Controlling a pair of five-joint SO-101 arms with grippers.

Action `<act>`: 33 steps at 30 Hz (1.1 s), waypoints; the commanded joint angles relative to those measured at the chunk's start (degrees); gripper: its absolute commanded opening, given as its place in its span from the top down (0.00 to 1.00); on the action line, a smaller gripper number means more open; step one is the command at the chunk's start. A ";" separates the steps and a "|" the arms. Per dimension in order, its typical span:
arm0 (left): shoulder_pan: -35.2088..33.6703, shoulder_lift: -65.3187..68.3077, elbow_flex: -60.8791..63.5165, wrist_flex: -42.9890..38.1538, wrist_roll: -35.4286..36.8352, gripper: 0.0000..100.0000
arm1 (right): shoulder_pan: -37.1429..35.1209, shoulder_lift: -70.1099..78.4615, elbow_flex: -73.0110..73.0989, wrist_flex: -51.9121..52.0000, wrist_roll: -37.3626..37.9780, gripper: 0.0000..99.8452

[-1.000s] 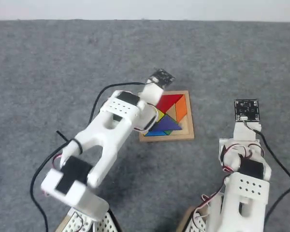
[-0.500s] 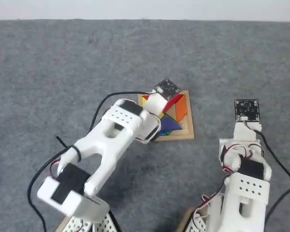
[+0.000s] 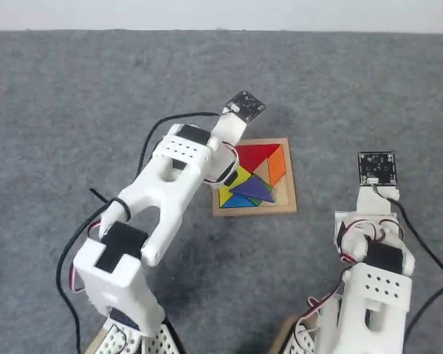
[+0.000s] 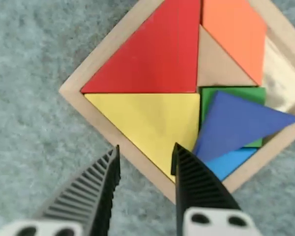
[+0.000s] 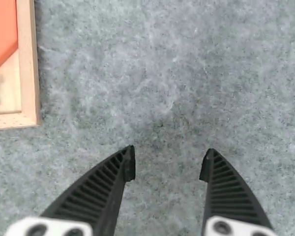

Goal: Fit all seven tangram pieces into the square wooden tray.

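Tangram pieces point(image 3: 255, 173) sit in wooden tray point(image 4: 96, 114) on grey carpet point(image 5: 162, 73): red triangle point(image 4: 152, 54), yellow triangle point(image 4: 147, 118), orange piece point(image 4: 233, 34), tan triangle point(image 4: 216, 64), green square point(image 4: 231, 93), light blue piece point(image 4: 226, 160). Dark blue triangle point(image 4: 236, 125) lies askew over green square and light blue piece. Left gripper point(image 4: 145, 150) is above the tray rim by yellow triangle, jaws slightly apart, empty. Right gripper point(image 5: 168, 156) is beside the tray over carpet, jaws spread, empty.

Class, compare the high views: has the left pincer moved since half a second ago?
Yes. The left pincer has moved up the picture, along the left side of the square wooden tray.
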 commanded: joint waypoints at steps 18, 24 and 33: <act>3.87 -15.74 15.96 -1.23 0.70 0.88 | -0.48 -0.92 -0.35 -1.27 0.79 0.77; 3.52 -7.21 8.40 -1.41 1.05 0.88 | -0.48 -0.92 -0.35 -1.27 0.79 0.77; 2.64 -0.18 -0.13 -1.23 0.79 0.88 | -0.48 -0.92 -0.35 -1.27 0.79 0.77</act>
